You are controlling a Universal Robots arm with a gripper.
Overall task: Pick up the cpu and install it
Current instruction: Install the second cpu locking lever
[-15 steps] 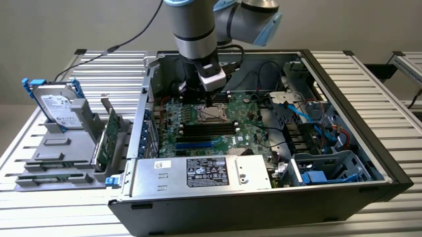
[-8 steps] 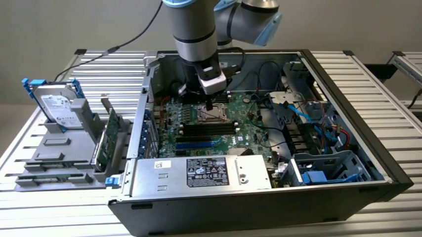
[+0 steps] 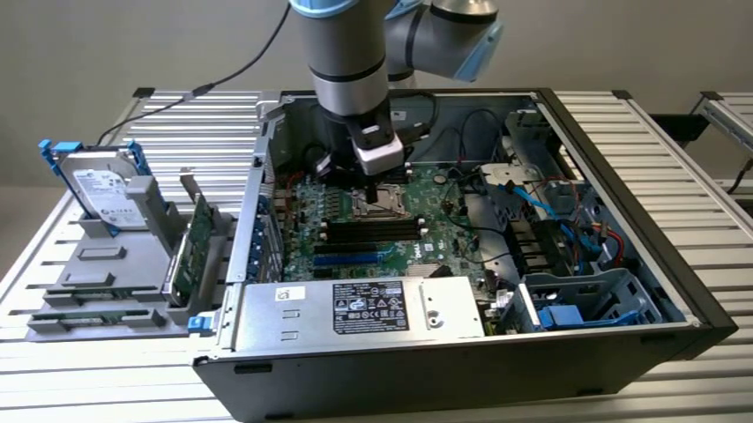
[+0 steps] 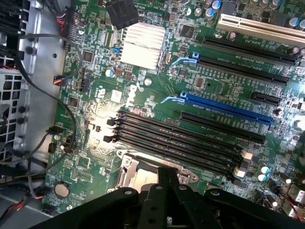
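"While the gripper [image 3: 379,189] hangs this low inside the case [image 3: 623,159], where do you make the cpu [image 4: 143,180] out to be?"

"On the wrist view, a pale metal square sits within the socket [image 4: 126,171] frame, right at the fingertips. That is my reading of it. Whether it lies flat in the socket, I cannot tell."

"And the claw itself?"

"Fingers drawn together, as far as I can judge. In the exterior view it stands upright over the socket, near the middle of the motherboard [image 3: 442,220]."

"So what makes this step go well?"

"Squareness, I'd say. The chip should meet the frame level, its edges parallel to the frame's, with no tilt. A corner that rides up on the metal frame would probably leave it cocked."

"Any pushing down?"

"Very little, in my view. A chip like this ought to settle under its own weight; force would risk the contacts beneath."

"What stands close by?"

"The black memory slots [image 4: 181,138] run just beside the socket, and loose cables [image 4: 71,119] cross the board's edge. The fingers need to stay clear of both, so any sideways correction should be small and slow"
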